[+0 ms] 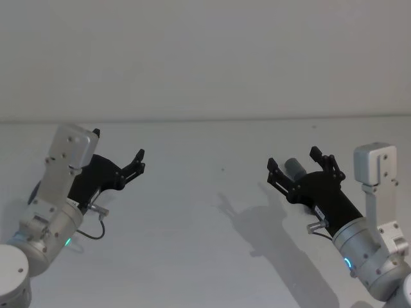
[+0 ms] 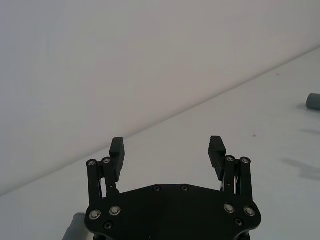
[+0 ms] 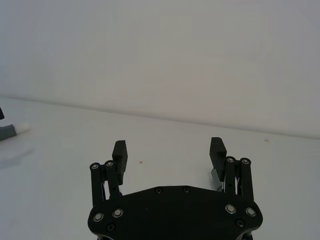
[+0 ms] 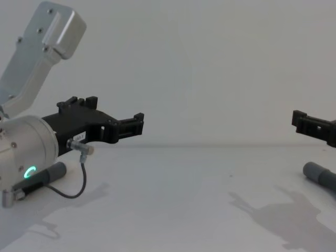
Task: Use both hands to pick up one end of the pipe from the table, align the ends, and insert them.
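Fingers spread apart and empty, the left gripper (image 1: 118, 145) hung above the table (image 1: 180, 256), with the white-tipped pipe piece (image 4: 48, 174) lying beneath its wrist. The right gripper (image 1: 293, 159), fingers likewise apart, hovered over the other grey pipe piece (image 1: 295, 169).

I can read no word or number anywhere. On the side of my left gripper (image 4: 113, 113), near its wrist end, sits a small white label (image 4: 77, 137) with a short row of dark characters, but in the chest view they are too small for me to make out. My right gripper (image 1: 293, 158) carries a small white tag (image 1: 319, 212) on its black body close to the wrist edge, seen in the head view, and its print is just as unreadable.
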Available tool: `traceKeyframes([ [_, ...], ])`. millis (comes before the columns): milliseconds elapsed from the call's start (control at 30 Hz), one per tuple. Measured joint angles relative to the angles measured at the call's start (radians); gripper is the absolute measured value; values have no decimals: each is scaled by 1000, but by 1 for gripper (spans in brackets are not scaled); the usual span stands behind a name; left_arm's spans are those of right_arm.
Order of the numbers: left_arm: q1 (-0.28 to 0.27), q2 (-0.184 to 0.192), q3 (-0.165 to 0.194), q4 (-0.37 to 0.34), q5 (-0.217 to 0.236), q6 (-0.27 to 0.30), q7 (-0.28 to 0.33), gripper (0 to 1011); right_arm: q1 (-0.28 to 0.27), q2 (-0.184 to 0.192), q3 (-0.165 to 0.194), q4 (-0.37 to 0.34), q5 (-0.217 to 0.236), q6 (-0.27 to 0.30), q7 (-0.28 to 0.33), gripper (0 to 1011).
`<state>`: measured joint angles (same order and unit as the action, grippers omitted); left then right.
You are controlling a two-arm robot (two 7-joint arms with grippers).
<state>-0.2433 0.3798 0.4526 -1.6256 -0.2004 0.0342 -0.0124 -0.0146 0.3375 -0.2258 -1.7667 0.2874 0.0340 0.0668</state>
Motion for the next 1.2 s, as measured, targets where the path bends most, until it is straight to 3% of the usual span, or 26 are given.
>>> traceKeyframes([
  [267, -22, -4, -12, -8, -9, 78, -5, 1001, 0, 0, 0, 0, 0, 0, 0, 1002],
  [700, -49, -10, -65, -57, -71, 277, -20, 1001, 0, 0, 0, 0, 0, 0, 0, 1002],
  [1200, -25, -6, -153, -79, -143, 362, -47, 1001, 0, 0, 0, 0, 0, 0, 0, 1001],
])
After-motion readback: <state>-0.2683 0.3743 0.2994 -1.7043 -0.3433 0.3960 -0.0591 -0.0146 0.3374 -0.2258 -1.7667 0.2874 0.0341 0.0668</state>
